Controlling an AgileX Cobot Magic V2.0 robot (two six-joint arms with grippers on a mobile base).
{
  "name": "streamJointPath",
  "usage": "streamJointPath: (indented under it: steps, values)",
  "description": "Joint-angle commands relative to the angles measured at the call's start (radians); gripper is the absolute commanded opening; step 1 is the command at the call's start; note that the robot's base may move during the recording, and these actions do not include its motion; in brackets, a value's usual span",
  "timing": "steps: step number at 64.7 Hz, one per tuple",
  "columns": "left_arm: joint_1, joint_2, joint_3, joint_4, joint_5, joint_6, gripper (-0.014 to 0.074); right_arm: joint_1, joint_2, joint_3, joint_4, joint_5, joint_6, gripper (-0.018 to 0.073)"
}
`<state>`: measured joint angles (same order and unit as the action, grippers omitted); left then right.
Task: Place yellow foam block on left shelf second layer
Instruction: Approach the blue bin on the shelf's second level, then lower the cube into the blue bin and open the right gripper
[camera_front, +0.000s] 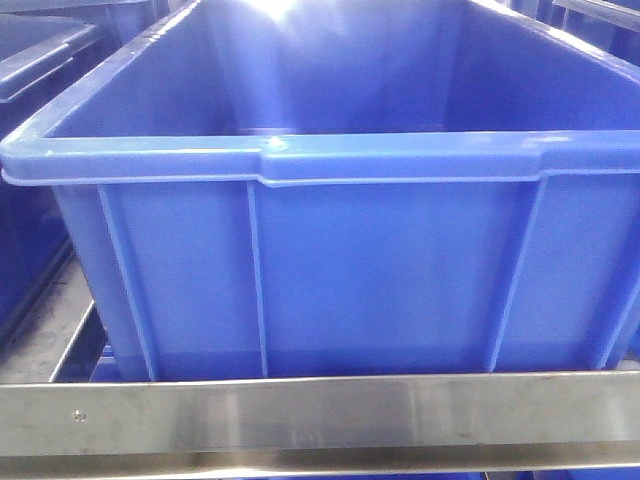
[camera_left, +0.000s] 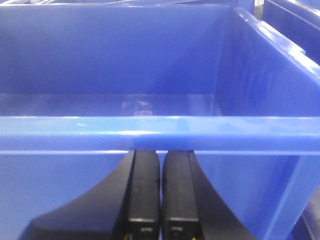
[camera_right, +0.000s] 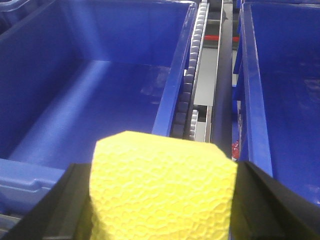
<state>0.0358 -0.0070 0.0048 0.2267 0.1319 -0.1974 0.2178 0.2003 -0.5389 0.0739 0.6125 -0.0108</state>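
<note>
Foam, the yellow foam block (camera_right: 162, 187), sits clamped between the right gripper (camera_right: 160, 200) jaws, held above the near rim of a blue crate (camera_right: 100, 115), apparently staged for dropping in. Left gripper (camera_left: 161, 200) has jaws together on nothing, parked below that crate's front rim. Crate looks empty; a neighbouring crate (camera_right: 280, 100) on the right shows nothing clear inside.

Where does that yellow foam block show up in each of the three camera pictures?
Exterior front-facing: not in it; only the big blue crate behind a metal rail.
Left wrist-mounted: not in it; the left claw sits shut and empty before the crate's rim.
Right wrist-mounted: bottom centre, the yellow foam block gripped in the right claw.
Shared landmark: the blue crate.
</note>
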Motion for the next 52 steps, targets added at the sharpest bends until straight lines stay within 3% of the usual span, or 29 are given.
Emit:
streamJointPath:
  steps: [1,13,26,35,43,52]
  values:
    - [0.002,-0.014,0.026,0.001,-0.086,-0.004,0.0136,-0.003,0.019,-0.027,0.011,-0.08,-0.006,0.0277]
    - [0.002,-0.014,0.026,0.001,-0.086,-0.004,0.0136,-0.003,0.077,-0.08,0.012,-0.076,-0.006,0.0277]
    - [0.002,-0.014,0.026,0.001,-0.086,-0.004,0.0136,0.02,0.377,-0.289,0.012,-0.07,-0.006,0.0277]
    - [0.002,-0.014,0.026,0.001,-0.086,-0.004,0.0136,0.139,0.619,-0.441,0.0,-0.072,-0.007,0.0277]
    - [0.002,-0.014,0.026,0.001,-0.086,-0.004,0.0136,0.276,0.834,-0.576,-0.074,-0.054,-0.007,0.0277]
    - [0.002,-0.014,0.026,0.001,-0.086,-0.004,0.0136,0.353,1.07,-0.716,-0.122,0.01,-0.006,0.0277]
